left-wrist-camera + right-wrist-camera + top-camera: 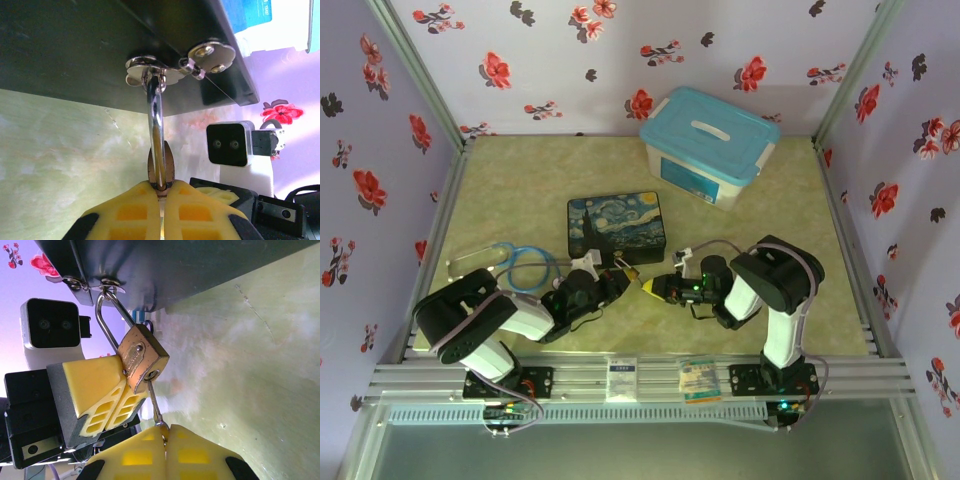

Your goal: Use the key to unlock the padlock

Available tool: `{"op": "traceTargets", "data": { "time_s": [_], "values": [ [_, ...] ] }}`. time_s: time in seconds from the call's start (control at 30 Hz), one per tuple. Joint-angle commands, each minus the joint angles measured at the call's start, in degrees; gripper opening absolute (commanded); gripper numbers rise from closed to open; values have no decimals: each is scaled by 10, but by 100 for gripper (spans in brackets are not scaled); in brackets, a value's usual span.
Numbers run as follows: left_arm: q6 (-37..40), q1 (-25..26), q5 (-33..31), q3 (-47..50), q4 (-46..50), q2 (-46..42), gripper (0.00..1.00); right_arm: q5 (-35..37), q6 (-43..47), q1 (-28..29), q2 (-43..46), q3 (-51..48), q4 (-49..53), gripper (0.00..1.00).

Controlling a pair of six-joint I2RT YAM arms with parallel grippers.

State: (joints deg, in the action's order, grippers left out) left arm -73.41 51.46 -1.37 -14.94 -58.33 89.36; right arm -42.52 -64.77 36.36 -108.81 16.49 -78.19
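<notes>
Currently, left claw [161, 189] clamped on padlock [142, 357], hasp [145, 65] at 12 o'clock. Right claw [165, 429] pinched on key [156, 410], touching keyhole. Left wrist shows padlock edge-on, right wrist its face.

Painted box [616, 224] close behind padlock [142, 357]; table [650, 325] open nearward.

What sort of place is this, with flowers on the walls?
Probably a robot test booth: a left arm and a right arm mounted on an aluminium rail, flower-print walls screening a small table, and props laid out, like a painted box and a blue-lidded storage bin.
</notes>
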Motion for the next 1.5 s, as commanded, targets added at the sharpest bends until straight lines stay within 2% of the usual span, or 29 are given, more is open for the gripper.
{"op": "traceTargets", "data": {
  "time_s": [0.0,0.37,0.7,1.23,1.47],
  "values": [
    [1,-4,1,-11,-50,3,0,-11,3,-5,-13,11,-12,0],
    [-5,-4,12,-7,-65,5,0,-18,1,-10,-17,30,-12,0],
    [-12,0,24,0,-90,13,0,-43,-23,-43,-50,59,-12,0],
    [-13,5,32,-12,-118,52,0,-55,-120,-28,-64,101,-12,0],
    [-15,11,34,-15,-116,60,0,-15,-116,-7,-66,103,-12,0]
  ]
}}
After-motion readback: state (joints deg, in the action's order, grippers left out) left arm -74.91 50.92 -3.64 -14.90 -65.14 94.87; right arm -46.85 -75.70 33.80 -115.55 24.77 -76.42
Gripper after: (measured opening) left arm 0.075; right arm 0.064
